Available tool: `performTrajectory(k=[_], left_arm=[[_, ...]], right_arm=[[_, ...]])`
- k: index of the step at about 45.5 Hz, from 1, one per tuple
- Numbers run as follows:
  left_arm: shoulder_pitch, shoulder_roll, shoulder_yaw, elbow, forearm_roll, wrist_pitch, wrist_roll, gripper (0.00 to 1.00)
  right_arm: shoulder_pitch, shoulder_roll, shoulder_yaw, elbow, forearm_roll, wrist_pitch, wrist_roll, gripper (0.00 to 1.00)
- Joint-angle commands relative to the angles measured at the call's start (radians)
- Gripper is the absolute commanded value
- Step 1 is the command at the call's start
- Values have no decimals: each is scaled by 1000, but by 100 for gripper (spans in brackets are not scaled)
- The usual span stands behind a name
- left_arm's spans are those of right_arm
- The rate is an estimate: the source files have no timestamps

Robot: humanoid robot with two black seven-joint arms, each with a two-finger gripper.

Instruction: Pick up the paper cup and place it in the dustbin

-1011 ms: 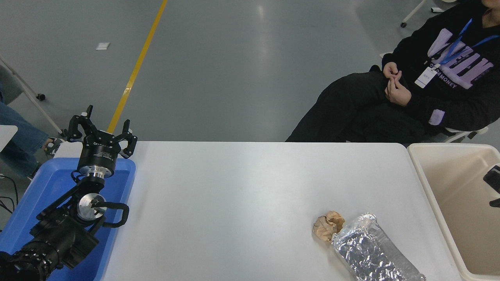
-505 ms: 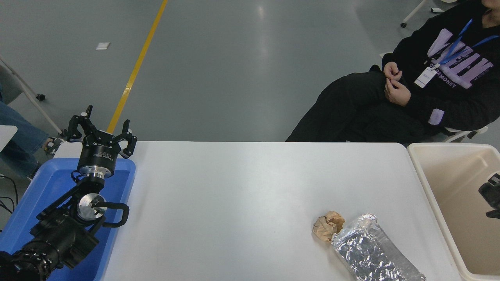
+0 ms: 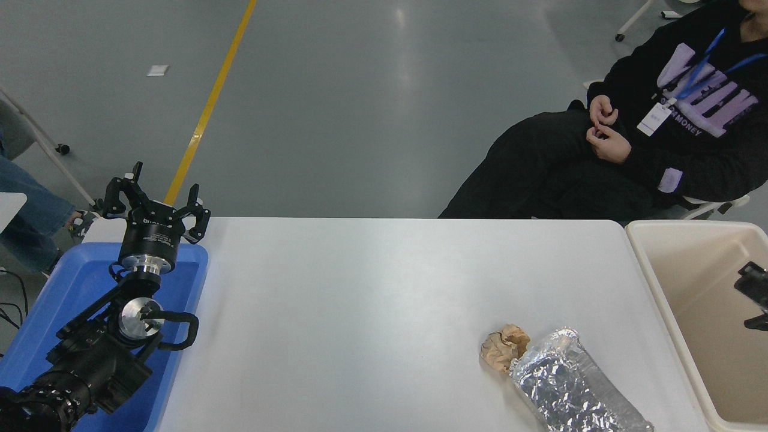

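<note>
Jaws unclear, right gripper [image 3: 755, 295] over dustbin [image 3: 660, 288]

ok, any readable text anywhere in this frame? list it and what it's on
"DAMONEY": small white print on the person's black sweatshirt, partly cut off by the badge, so it may be only part of a word.
Large purple letters on the same sweatshirt: folded and covered, not readable.
Print on the left gripper body: too small and blurred to read.
Crumpled brown paper ball, foil-wrapped bottle, dustbin, blue tray: no text visible.
</note>
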Motion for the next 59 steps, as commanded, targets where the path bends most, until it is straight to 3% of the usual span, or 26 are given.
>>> performTrajectory(k=[1,10,15,19,25,29,41,49,59], left_arm=[[0,1,0,1,0,0,0,99],[0,0,0,1,1,0,0,99],[0,0,0,1,1,0,0,99],[0,0,0,1,0,0,0,99],[0,0,0,1,1,0,0,99],[0,1,0,1,1,0,0,99],[0,0,0,1,1,0,0,99],[0,0,2,1,1,0,0,99],[0,0,2,1,1,0,0,99]], right_arm=[[335,-81,-194,362,13,44,-1,100],[571,-73,-310,569,14,48,7,100],[665,-70,-321,647,14,50,47,100],[728,-39,-331,715,14,55,97,100],[871,22,-399,827,16,111,228,100],[940,70,-428,862,20,153,285,100],[1151,206,-479,868,7,435,283,100],[1243,238,-480,868,-22,652,282,100],[1245,301,-500,868,-105,737,282,100]])
